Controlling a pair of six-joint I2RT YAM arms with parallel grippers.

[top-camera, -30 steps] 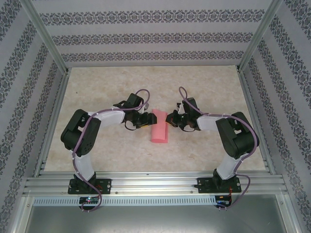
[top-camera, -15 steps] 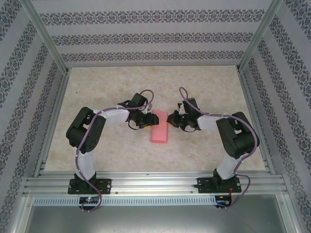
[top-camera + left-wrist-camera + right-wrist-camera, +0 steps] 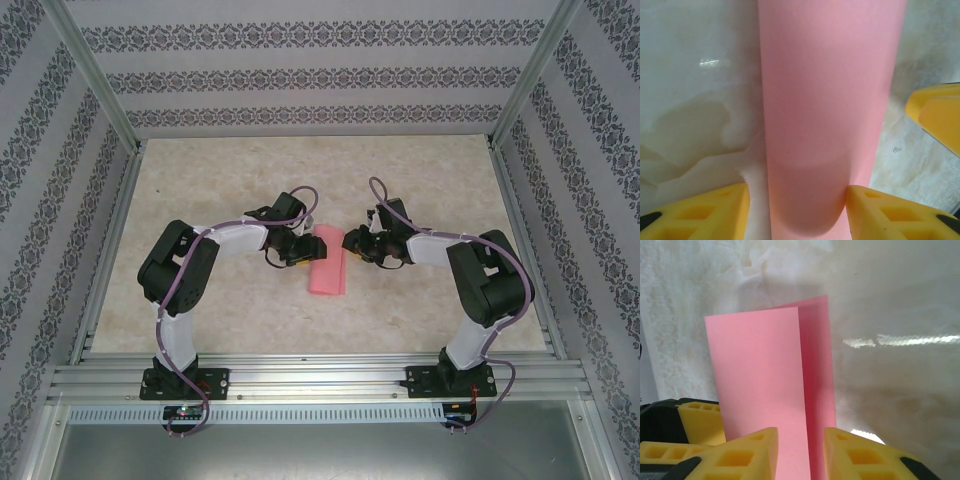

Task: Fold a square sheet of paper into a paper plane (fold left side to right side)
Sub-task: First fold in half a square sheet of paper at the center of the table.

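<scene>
Paper: the square sheet of paper (image 3: pixel 328 266) lies mid-table (image 3: pixel 420 190) as a narrow pink rectangle. Its long axis runs roughly 12 to 6 in the top view, between the two wrists.
Left gripper: the left gripper (image 3: pixel 303 251) sits at the sheet's 10 o'clock. Its own camera shows the yellow fingers (image 3: pixel 695 212) spread to either side of the paper. One finger touches the sheet and a sliver of table shows beside the other, so nothing is pinched.
Right gripper: the right gripper (image 3: pixel 350 245) sits at the sheet's 2 o'clock. Its fingers (image 3: pixel 860 455) are parted a little with the paper's near edge in the gap. It looks slack rather than clamped.
Fold state: from the left wrist the paper bulges in a soft roll, not a sharp line. From the right wrist the top flap stops short, and a darker strip of the lower layer shows at its 3 o'clock side.
Step in hand, my reading: the left half is laid over and the crease is not yet set.
Doing it well: square the flap's free edge to the lower edge first. Pin those edges with one gripper, then press the rolled side flat with the other, working from one end towards the other.
Risk: pressing before the edges match sets a crooked crease. A sideways push on the slick surface may slide the whole sheet.
</scene>
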